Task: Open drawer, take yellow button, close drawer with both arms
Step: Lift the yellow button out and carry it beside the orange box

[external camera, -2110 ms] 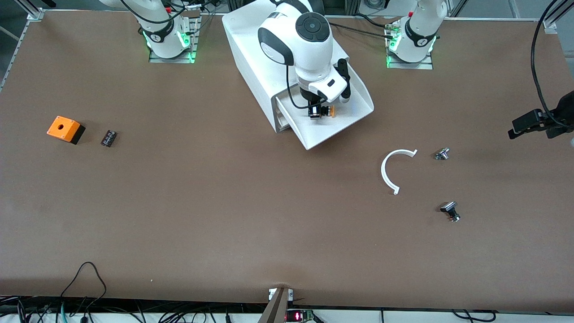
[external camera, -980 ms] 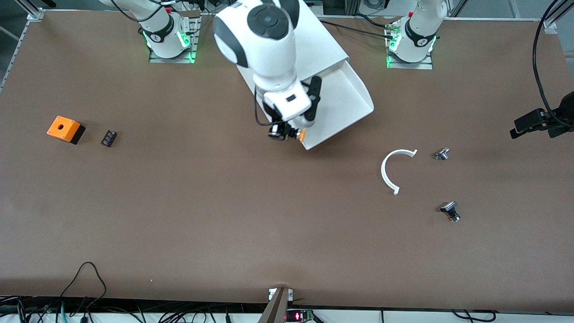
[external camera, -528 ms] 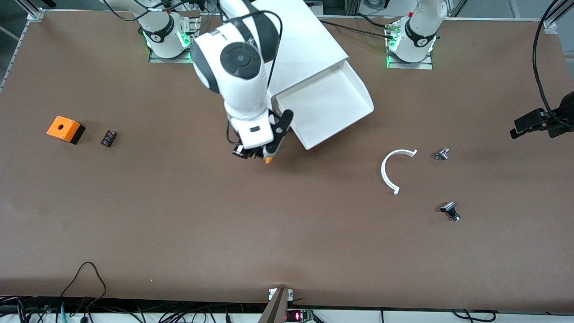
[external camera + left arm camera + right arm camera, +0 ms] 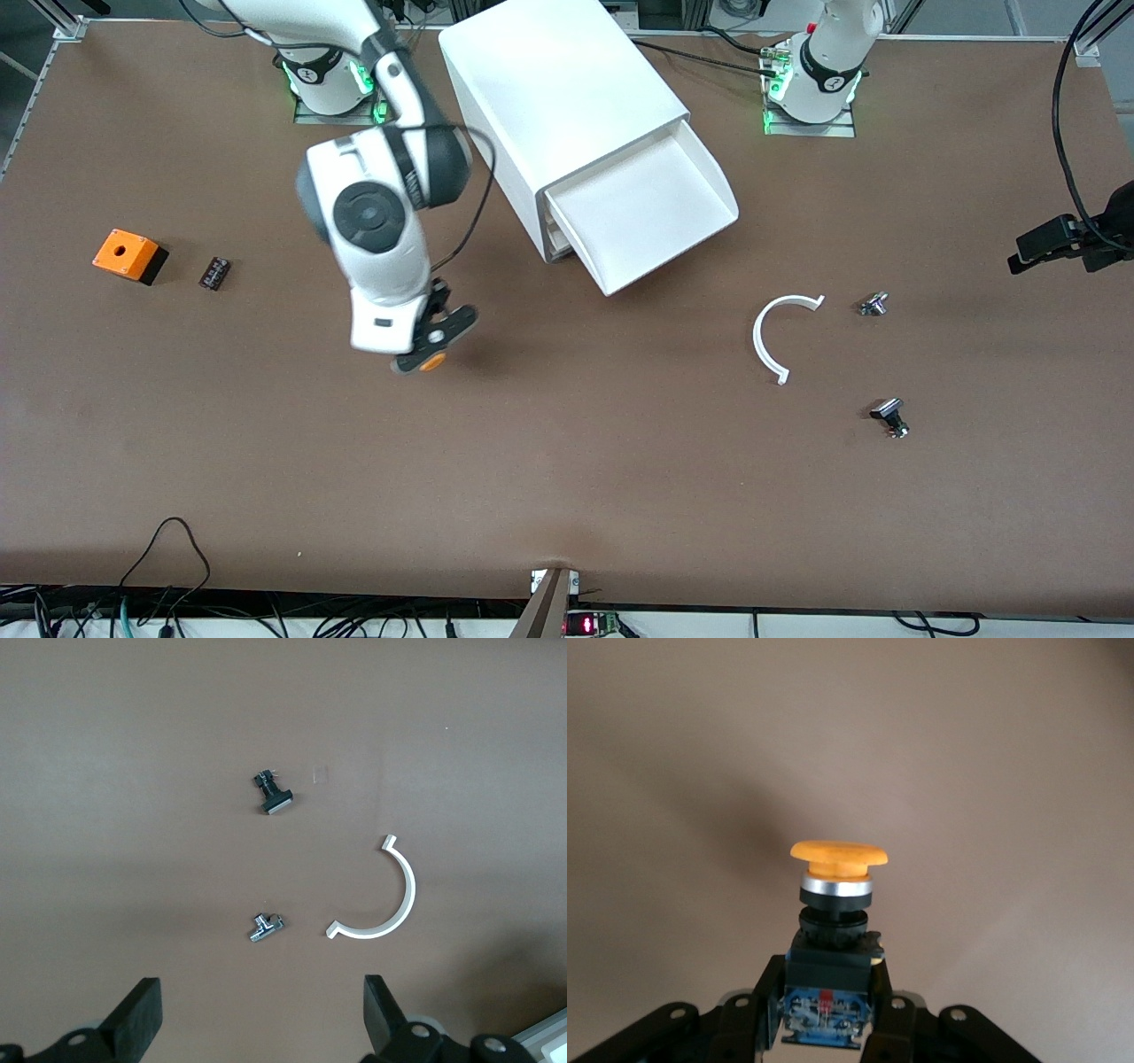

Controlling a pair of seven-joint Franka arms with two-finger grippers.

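The top drawer (image 4: 647, 213) of the white cabinet (image 4: 549, 80) stands pulled out, and its tray shows nothing inside. My right gripper (image 4: 425, 356) hangs over bare table between the cabinet and the orange box, shut on the button (image 4: 432, 362). In the right wrist view the gripper (image 4: 829, 990) clamps the button's black body, and the orange-yellow cap (image 4: 837, 858) sticks out past the fingertips. My left gripper (image 4: 1063, 244) waits open above the left arm's end of the table. Nothing lies between its fingers (image 4: 142, 1014).
A white C-shaped ring (image 4: 766, 337) (image 4: 390, 904) and two small metal fittings, one black-and-silver and one all silver, lie toward the left arm's end. An orange square box (image 4: 128, 255) and a small black part (image 4: 213, 272) sit toward the right arm's end.
My right arm has lifted the button out of the drawer and carried it over the table toward the orange box. The left arm has not moved.
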